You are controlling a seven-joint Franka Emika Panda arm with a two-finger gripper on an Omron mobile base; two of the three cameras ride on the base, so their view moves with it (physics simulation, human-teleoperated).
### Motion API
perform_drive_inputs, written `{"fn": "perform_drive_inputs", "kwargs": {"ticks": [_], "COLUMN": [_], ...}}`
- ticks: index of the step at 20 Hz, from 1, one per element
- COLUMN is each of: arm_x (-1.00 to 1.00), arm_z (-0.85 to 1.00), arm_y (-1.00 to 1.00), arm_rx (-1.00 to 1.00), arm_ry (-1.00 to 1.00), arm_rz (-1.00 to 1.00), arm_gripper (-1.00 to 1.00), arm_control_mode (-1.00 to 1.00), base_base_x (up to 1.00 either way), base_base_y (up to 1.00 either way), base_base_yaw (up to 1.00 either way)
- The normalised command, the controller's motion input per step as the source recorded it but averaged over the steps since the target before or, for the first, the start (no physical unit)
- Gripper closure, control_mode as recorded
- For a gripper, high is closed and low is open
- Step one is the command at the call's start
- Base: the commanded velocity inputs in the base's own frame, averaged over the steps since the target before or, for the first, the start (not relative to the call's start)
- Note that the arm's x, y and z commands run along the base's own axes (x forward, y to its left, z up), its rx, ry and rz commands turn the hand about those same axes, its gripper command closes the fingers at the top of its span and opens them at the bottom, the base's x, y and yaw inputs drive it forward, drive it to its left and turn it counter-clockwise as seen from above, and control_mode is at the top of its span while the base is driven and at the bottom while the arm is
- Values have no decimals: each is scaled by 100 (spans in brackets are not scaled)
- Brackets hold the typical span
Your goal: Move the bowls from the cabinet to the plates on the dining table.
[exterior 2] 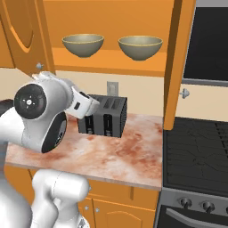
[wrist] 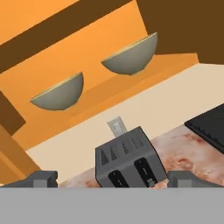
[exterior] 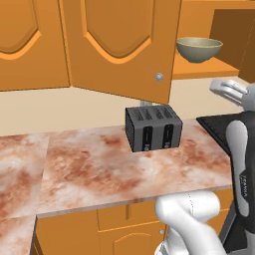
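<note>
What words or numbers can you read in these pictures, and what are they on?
Small pale lettering runs down the robot arm's dark link in the left base view: too small and blurred to read.
The toaster has light marks on its front, but no readable text.
The stove knobs show no readable numbers.
The bowls and the cabinet door carry no writing.

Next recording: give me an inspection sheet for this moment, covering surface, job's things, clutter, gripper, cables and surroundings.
Surface: marbled counter, bare apart from a toaster.
Job's things: two bowls side by side, upright, on the shelf of the cabinet, doors open.
Clutter: black toaster on the counter below the shelf.
Gripper: gripper open, empty, above the counter near the toaster.
Cables: nothing seen; wall outlet behind the toaster.
Surroundings: black stove to the right.
</note>
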Motion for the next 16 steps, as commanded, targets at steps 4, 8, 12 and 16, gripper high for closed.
{"fn": "perform_drive_inputs", "kwargs": {"ticks": [4,8,12,16], "arm_x": [49,56,34,44], "arm_z": [0,0,0,0], "arm_y": [3,4,-20,-6], "arm_rx": [-1,-6,-1,0], "arm_ry": [13,12,4,5], "arm_rz": [5,5,16,22], "arm_gripper": [-100,-100,-100,-100], "arm_control_mode": [-100,-100,-100,-100], "base_base_x": [0,0,0,0], "base_base_y": [0,0,0,0], "base_base_yaw": [0,0,0,0]}}
